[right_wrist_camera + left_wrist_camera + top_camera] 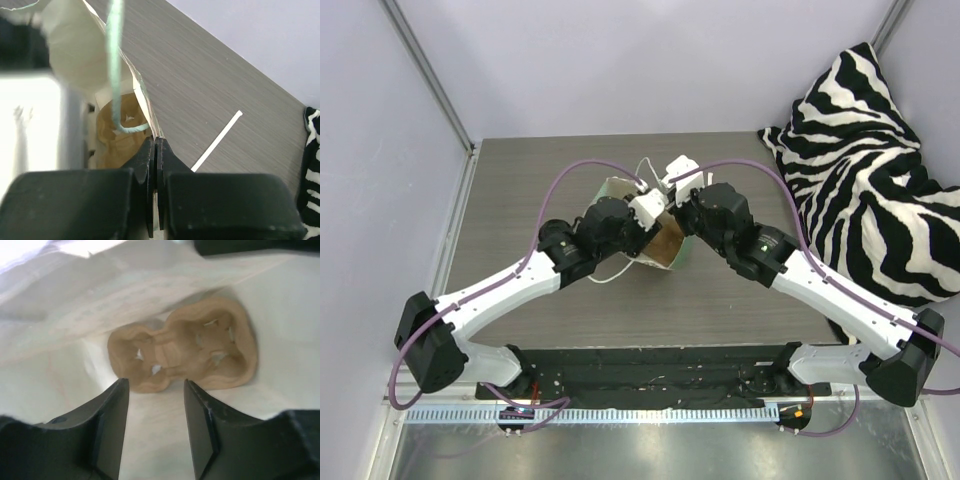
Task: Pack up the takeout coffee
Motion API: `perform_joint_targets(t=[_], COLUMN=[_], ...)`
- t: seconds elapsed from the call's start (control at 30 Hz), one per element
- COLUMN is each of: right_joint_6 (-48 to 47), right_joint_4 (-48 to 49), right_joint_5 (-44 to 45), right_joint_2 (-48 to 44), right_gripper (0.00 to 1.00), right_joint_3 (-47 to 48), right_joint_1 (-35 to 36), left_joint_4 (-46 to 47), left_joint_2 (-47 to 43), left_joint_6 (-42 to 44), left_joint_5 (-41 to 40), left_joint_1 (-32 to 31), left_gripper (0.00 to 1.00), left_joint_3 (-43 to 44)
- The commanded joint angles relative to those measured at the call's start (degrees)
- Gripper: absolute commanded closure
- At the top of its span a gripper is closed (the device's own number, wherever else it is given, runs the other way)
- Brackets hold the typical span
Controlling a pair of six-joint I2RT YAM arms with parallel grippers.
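The takeout coffee cup is on the table left of the bag, partly hidden by my left arm. My left gripper [156,385] reaches inside the mint-green paper bag [270,300]; it is open, with only bare bag paper between its fingers. Just beyond its fingertips the brown moulded-pulp carrier [180,347] lies on the bag's inner wall, both cup holes empty. My right gripper [156,142] is shut on the thin edge of the bag's rim [142,90], beside a string handle [116,60]. From above, both wrists meet over the bag [613,188] at mid-table.
A zebra-striped pillow [870,170] fills the table's right side. A thin white strip [217,141] lies on the grey wood table [520,190] to the right of the bag. Pale walls enclose the table at the left and back.
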Motion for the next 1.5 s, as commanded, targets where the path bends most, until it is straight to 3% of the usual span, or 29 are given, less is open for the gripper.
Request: perform_joint_targets(t=[0.0, 0.17, 0.37, 0.43, 0.57, 0.7, 1.03, 1.17, 1.47], right_joint_6=[1.1, 3.1, 7.1, 7.8, 9.4, 11.0, 14.9, 15.0, 18.6], right_joint_4=[2.7, 3.0, 2.9, 2.9, 3.0, 2.2, 0.2, -0.6, -0.4], right_joint_5=[4.0, 3.4, 0.6, 0.0, -1.1, -1.0, -0.4, 1.0, -0.3], right_joint_2=[0.2, -0.4, -2.3, -2.4, -2.7, -2.0, -1.1, -0.7, 0.0], right_gripper=[0.99, 0.99, 0.99, 0.99, 0.99, 0.99, 0.99, 0.99, 0.99], right_joint_3=[2.5, 2.8, 1.8, 1.6, 1.1, 1.3, 2.4, 2.4, 3.9], right_joint_1=[0.3, 0.2, 0.3, 0.3, 0.2, -0.1, 0.0, -0.1, -1.6], left_joint_4=[7.5, 4.6, 9.2, 10.4, 12.8, 15.3, 17.5, 19.2, 14.7], left_joint_2=[-1.7, 1.9, 2.1, 3.4, 5.6, 6.8, 5.7, 1.5, 5.2], left_joint_6=[5.3, -1.8, -10.5, -11.5, -13.8, -14.7, -16.3, -12.7, -10.4], left_joint_5=[-3.8, -8.8, -1.7, 0.1, 2.7, 8.4, 14.2, 16.9, 10.4], left_joint_1=[-4.1, -2.2, 3.6, 3.9, 4.9, 6.2, 6.1, 5.8, 4.2], left_gripper=[0.48, 0.50, 0.50, 0.47, 0.30, 0.28, 0.31, 0.38, 0.51], left_joint_3=[-0.2, -0.5, -4.6, -4.9, -4.9, -5.6, -7.2, -10.0, -9.8])
